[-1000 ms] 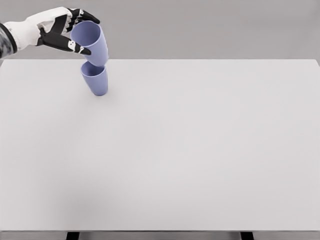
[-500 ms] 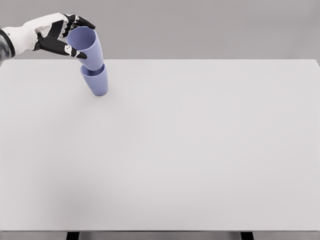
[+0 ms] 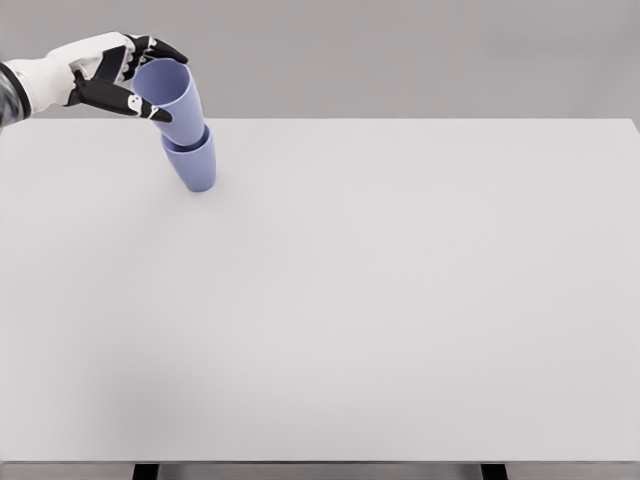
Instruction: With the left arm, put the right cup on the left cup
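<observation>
A plain grey backdrop is seen behind one wide, matte white rectangular table (image 3: 400,300), which fills most of the head view. Its far edge runs straight across the upper part of the frame; its near edge lies at the bottom, where two dark leg tops (image 3: 146,471) are visible beneath it.

Counted: one table, two cups, one hand in view. The right arm is not seen.

Nearly the whole tabletop is unoccupied: everything right of the cups and everything toward the near edge is bare surface. The only objects are gathered at the far left corner, close to the far edge.

The white left arm with its black-and-white five-finger hand (image 3: 115,75) is seen entering from the upper left, above and beyond the far edge. The fingers (image 3: 160,46) are curled around the rim of the upper periwinkle-blue plastic cup (image 3: 172,95), with the thumb below the rim and the other fingers over its top; the cup is gripped, not merely touched.

This upper cup is tilted, mouth toward the hand, and its base is just entering the mouth of the lower periwinkle-blue plastic cup (image 3: 195,168), which stands upright on the table. The two cups are not yet fully nested.
</observation>
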`<act>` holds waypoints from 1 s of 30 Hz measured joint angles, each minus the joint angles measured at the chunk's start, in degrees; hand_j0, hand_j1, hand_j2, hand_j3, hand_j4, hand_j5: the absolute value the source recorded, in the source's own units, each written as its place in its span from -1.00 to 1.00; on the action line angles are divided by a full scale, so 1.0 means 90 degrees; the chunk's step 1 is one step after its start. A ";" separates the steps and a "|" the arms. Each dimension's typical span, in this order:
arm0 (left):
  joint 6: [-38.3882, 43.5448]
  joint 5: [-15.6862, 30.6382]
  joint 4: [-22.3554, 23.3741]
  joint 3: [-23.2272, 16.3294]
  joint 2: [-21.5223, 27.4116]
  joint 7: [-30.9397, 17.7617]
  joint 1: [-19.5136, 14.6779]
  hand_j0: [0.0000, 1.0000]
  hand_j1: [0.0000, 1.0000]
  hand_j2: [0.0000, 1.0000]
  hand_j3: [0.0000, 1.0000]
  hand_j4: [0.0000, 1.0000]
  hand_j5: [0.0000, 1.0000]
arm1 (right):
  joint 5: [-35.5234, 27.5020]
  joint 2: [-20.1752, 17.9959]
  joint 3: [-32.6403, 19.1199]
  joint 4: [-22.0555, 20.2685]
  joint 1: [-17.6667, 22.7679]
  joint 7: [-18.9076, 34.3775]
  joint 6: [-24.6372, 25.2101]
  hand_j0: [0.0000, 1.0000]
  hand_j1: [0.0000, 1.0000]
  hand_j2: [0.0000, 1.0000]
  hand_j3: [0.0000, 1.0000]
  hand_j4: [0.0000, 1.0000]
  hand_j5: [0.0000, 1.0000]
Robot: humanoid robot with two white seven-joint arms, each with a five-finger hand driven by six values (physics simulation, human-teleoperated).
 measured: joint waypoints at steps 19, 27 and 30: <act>0.0000 -0.0147 0.0323 -0.0040 -0.0141 0.0000 -0.0049 0.30 0.30 0.30 0.30 0.30 0.30 | 0.0000 0.0000 0.0000 0.0000 0.0000 0.0000 0.0000 1.00 1.00 1.00 1.00 1.00 1.00; 0.0000 -0.0224 0.0495 -0.0039 -0.0243 0.0000 -0.0068 0.30 0.30 0.30 0.30 0.30 0.30 | 0.0000 0.0000 0.0000 0.0000 0.0000 0.0000 0.0000 1.00 1.00 1.00 1.00 1.00 1.00; -0.0001 -0.0254 0.0545 -0.0039 -0.0307 0.0000 -0.0068 0.30 0.30 0.30 0.30 0.30 0.30 | 0.0000 0.0000 0.0000 0.0000 0.0000 0.0000 0.0000 1.00 1.00 1.00 1.00 1.00 1.00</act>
